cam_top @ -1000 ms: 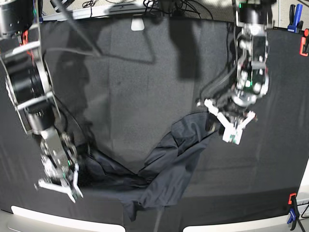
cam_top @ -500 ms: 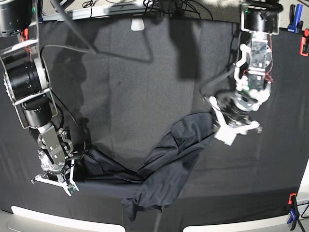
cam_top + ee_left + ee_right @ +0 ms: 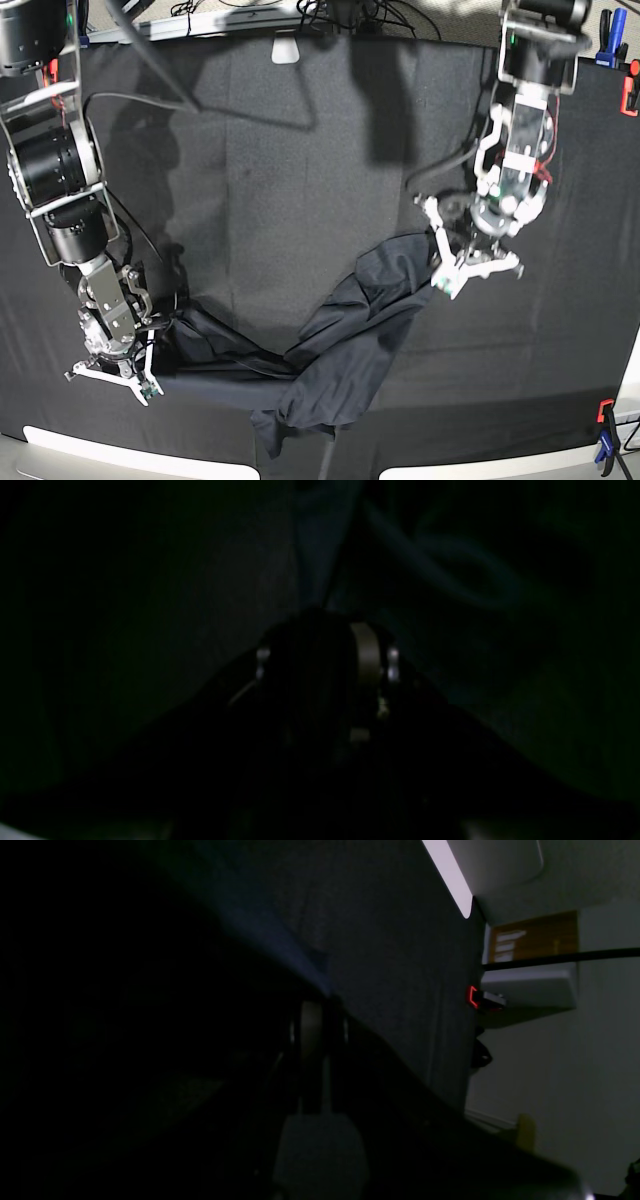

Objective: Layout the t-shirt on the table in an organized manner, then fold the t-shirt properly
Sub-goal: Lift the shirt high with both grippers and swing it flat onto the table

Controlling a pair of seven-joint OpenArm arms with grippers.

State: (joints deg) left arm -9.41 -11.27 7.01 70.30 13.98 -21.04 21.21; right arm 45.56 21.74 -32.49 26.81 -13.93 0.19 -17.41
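The t-shirt (image 3: 340,340) lies crumpled on the table (image 3: 280,180), stretched in a band from lower left to upper right. My right gripper (image 3: 110,380) sits low at the left, shut on the t-shirt's lower-left end. In the right wrist view the right gripper (image 3: 312,1010) is pinched together with dark fabric (image 3: 270,945) running across it. My left gripper (image 3: 475,275) is at the shirt's upper-right corner, its white fingers (image 3: 443,283) still spread apart. The left wrist view is very dark, and the left gripper (image 3: 325,655) shows only as faint metal glints over dark cloth.
A blue clamp (image 3: 610,25) and an orange clamp (image 3: 630,90) sit at the far right corner. Another clamp (image 3: 605,430) is at the near right. Cables (image 3: 170,80) trail over the table's back left. A small white object (image 3: 285,48) rests at the back edge.
The left gripper turned and lowered onto the shirt's upper-right corner, and its jaws narrowed. The right arm shifted slightly sideways early on, then stayed still.
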